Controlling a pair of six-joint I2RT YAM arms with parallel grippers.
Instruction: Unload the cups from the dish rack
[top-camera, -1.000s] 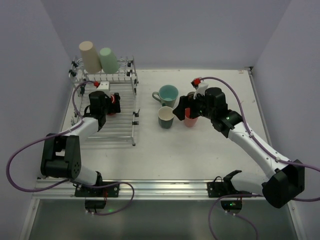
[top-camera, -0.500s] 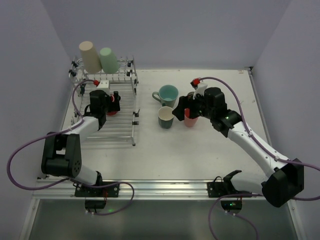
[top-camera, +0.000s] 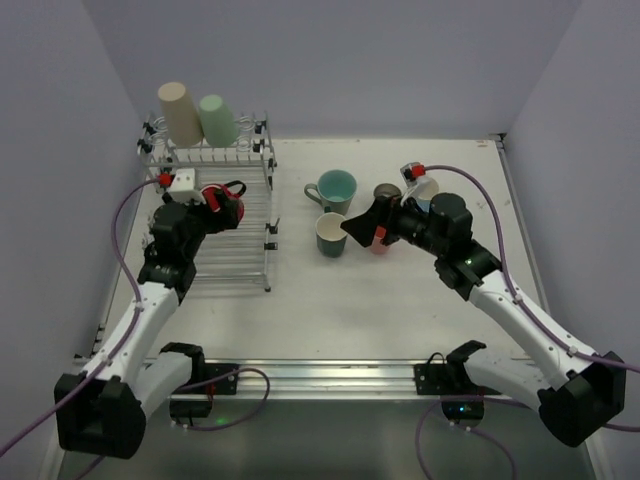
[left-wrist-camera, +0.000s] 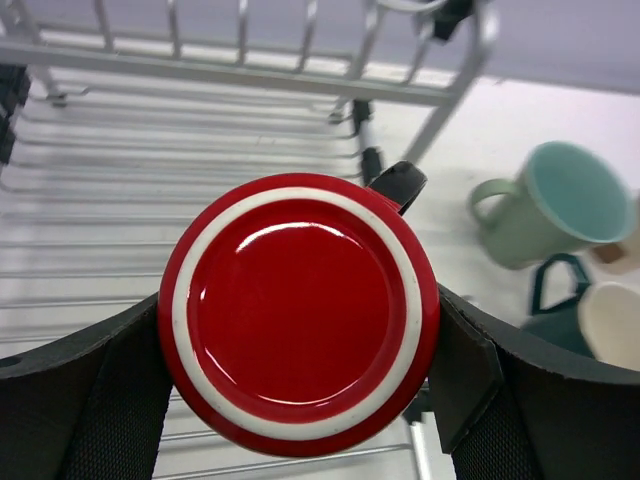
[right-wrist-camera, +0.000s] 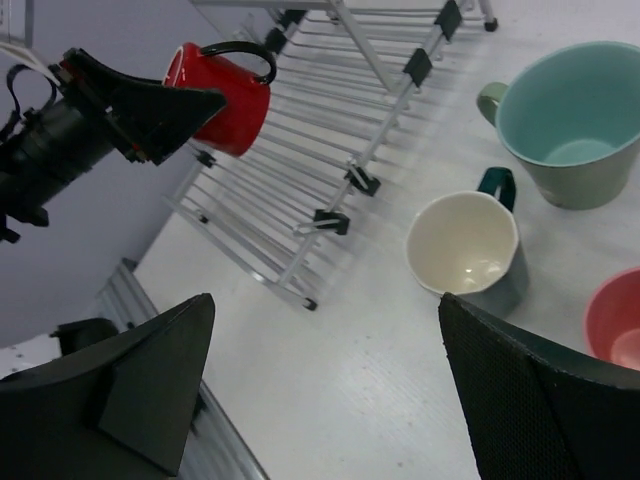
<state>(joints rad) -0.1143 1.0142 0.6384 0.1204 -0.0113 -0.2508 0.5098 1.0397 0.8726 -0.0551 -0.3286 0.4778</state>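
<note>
My left gripper (top-camera: 218, 203) is shut on a red mug (top-camera: 226, 207) with a black handle and holds it above the chrome dish rack (top-camera: 245, 255). The left wrist view shows the mug's base (left-wrist-camera: 298, 300) between my fingers (left-wrist-camera: 470, 380). A beige cup (top-camera: 180, 113) and a mint green cup (top-camera: 213, 120) sit upturned on the rack's back tier. My right gripper (top-camera: 366, 227) is open and empty, beside a pink cup (top-camera: 380, 240). A teal mug (top-camera: 335, 188), a dark green mug (top-camera: 331, 234), a grey-brown cup (top-camera: 387, 192) and a light blue cup (top-camera: 426, 189) stand on the table.
In the right wrist view my open right gripper (right-wrist-camera: 330, 340) hangs over bare table (right-wrist-camera: 350, 380), with the dark green mug (right-wrist-camera: 465, 245), teal mug (right-wrist-camera: 570, 125), pink cup (right-wrist-camera: 615, 320) and the rack (right-wrist-camera: 330, 130) ahead. Walls close the left, back and right.
My left gripper has lifted the red mug up off the rack bars and drawn back toward the near left. My right gripper has risen a little.
</note>
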